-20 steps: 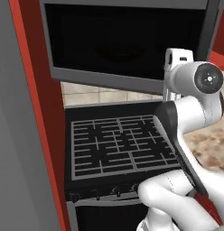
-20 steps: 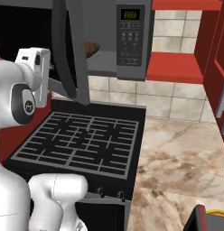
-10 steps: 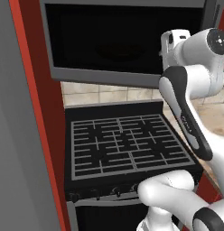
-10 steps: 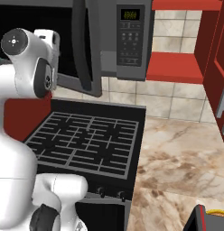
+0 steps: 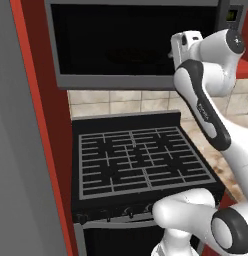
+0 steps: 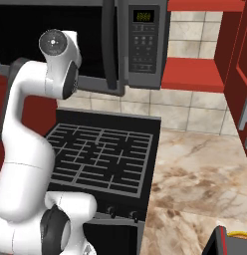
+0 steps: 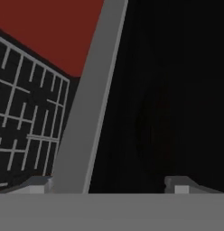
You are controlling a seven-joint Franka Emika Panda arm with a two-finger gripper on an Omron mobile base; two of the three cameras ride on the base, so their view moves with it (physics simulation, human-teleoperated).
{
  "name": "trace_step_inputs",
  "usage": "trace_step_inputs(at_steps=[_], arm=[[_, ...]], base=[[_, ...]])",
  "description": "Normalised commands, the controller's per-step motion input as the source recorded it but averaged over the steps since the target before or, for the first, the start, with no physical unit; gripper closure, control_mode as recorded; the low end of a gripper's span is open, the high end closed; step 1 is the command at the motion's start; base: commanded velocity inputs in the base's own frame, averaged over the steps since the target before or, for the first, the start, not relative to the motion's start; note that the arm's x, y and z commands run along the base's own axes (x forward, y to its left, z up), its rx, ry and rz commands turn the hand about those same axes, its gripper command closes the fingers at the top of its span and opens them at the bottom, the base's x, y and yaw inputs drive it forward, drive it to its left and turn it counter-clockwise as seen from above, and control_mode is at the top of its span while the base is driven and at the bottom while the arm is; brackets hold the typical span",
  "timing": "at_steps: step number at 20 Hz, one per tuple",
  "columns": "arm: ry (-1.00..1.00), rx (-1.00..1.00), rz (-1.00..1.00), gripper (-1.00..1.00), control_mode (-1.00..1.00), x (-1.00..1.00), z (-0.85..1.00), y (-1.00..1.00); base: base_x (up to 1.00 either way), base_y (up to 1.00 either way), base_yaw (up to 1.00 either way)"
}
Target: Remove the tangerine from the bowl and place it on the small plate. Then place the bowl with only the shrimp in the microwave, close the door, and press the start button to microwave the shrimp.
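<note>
While the arm reached high from the lower right of the left base view, the microwave (image 5: 141, 45) hung above the stove (image 5: 141, 165), its door (image 5: 131, 42) looking shut or all but shut across the dark cavity. The hand lay against the right-hand part of the door's glass, short of the handle.

From the right base view the door (image 6: 90, 45) and its vertical handle (image 6: 109, 47) stood just left of the keypad panel (image 6: 144, 40) with its green display. The arm's upper joint hid the hand, so I judged the door nearly home (a last crack could not be ruled out).

Through the hand view the gripper (image 7: 114, 185) faced the black glass, the door's grey frame (image 7: 86, 113) running lengthwise past one fingertip (image 7: 37, 185). Both tips stood wide apart, grasping nothing. Something round, probably the bowl, showed faintly behind the glass. Pressing start would call for shifting sideways, past the handle, to the keypad.
</note>
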Motion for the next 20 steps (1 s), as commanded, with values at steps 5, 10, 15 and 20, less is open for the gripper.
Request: trace_step_inputs(at_steps=[5, 10, 15, 20], arm=[[0.03, 0.00, 0.02, -1.00, -1.00, 0.62, 0.00, 0.00], [0.03, 0.00, 0.00, -1.00, -1.00, 0.47, 0.00, 0.00], [0.01, 0.00, 0.00, -1.00, -1.00, 0.23, -0.03, 0.00], [0.04, -0.02, 0.00, -1.00, -1.00, -0.06, -0.46, 0.00]], base=[[0.00, 0.00, 0.00], [0.00, 0.00, 0.00], [0.00, 0.00, 0.00], [0.00, 0.00, 0.00]])
